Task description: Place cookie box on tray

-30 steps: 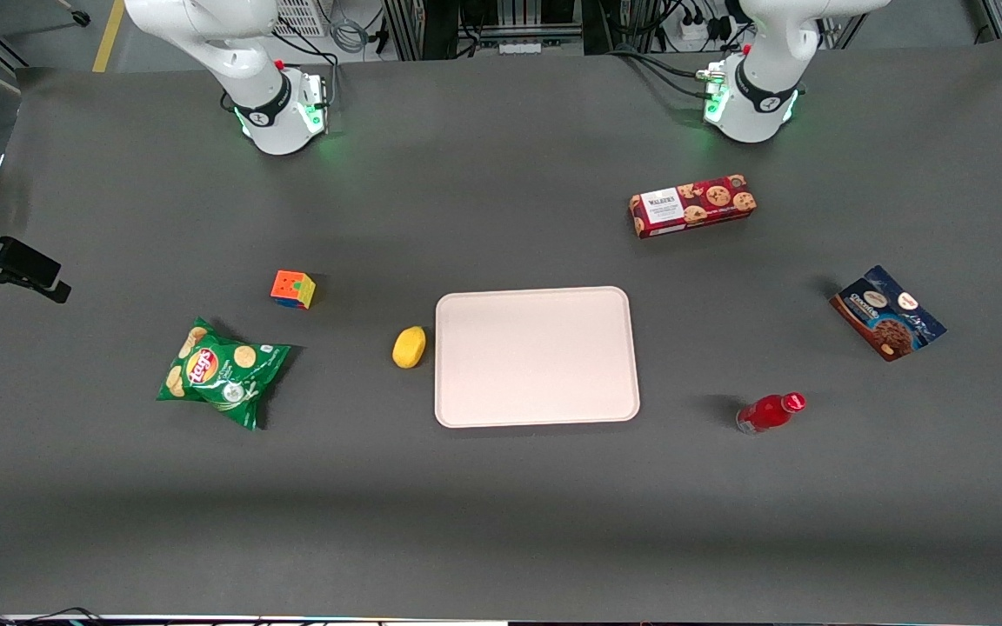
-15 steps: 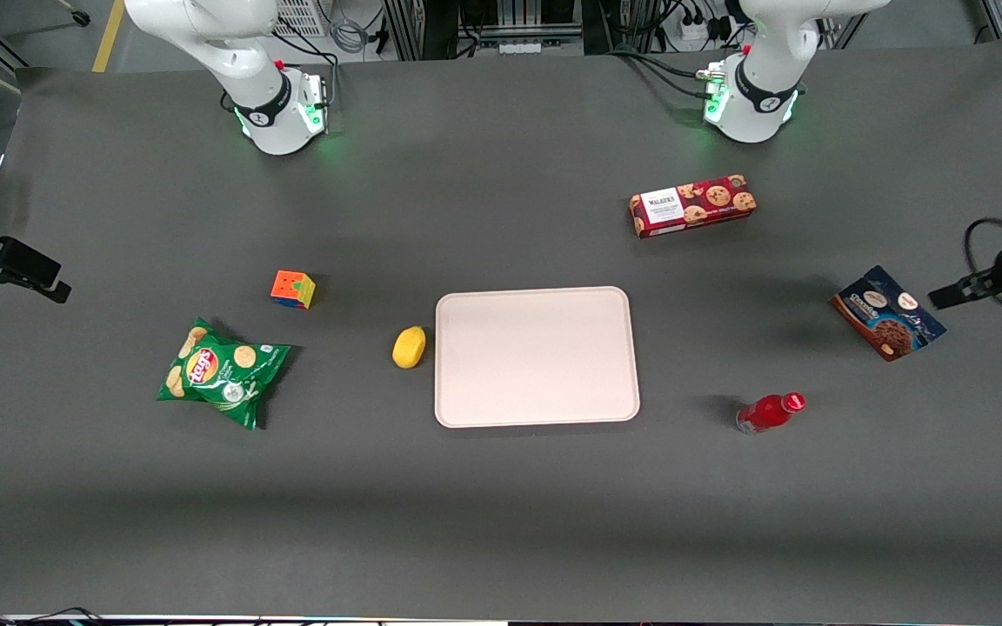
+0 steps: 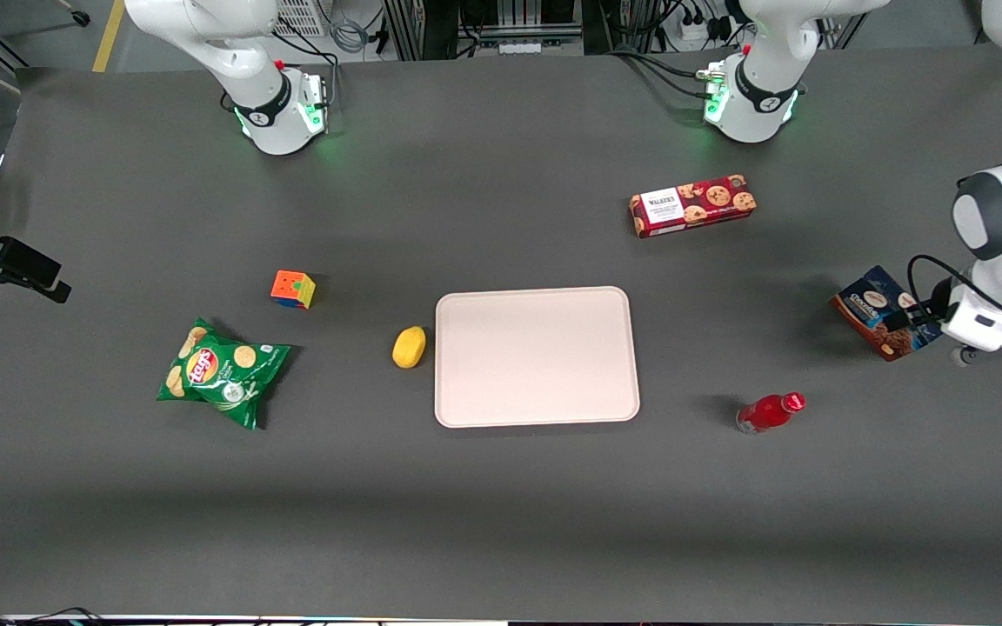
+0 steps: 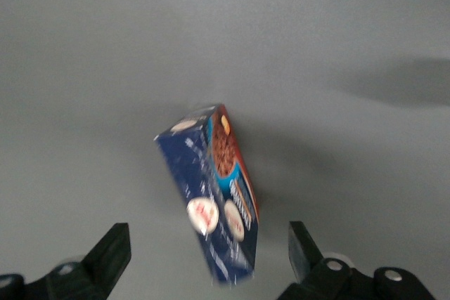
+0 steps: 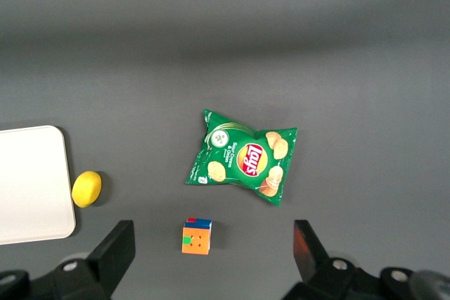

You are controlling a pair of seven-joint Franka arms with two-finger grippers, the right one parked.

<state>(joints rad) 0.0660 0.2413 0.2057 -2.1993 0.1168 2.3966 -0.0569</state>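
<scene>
The cookie box (image 3: 868,304), dark blue and brown, lies flat on the table toward the working arm's end. My left gripper (image 3: 911,319) hangs above the box's end nearest the table edge and hides part of it. In the left wrist view the cookie box (image 4: 214,194) reaches into the gap of the gripper (image 4: 207,252), whose black fingers (image 4: 111,251) stand wide apart, open and holding nothing. The pale pinkish tray (image 3: 536,356) sits in the middle of the table with nothing on it. Its corner also shows as the tray (image 5: 31,184) in the right wrist view.
A red Walkers box (image 3: 692,205) lies farther from the front camera than the tray. A red bottle (image 3: 769,412) lies between tray and cookie box, nearer the camera. A lemon (image 3: 409,347), a colour cube (image 3: 293,289) and a green chips bag (image 3: 221,372) lie toward the parked arm's end.
The left arm has swung in from the table's working end and now hangs over the cookie box. The box and all other objects have stayed put.
</scene>
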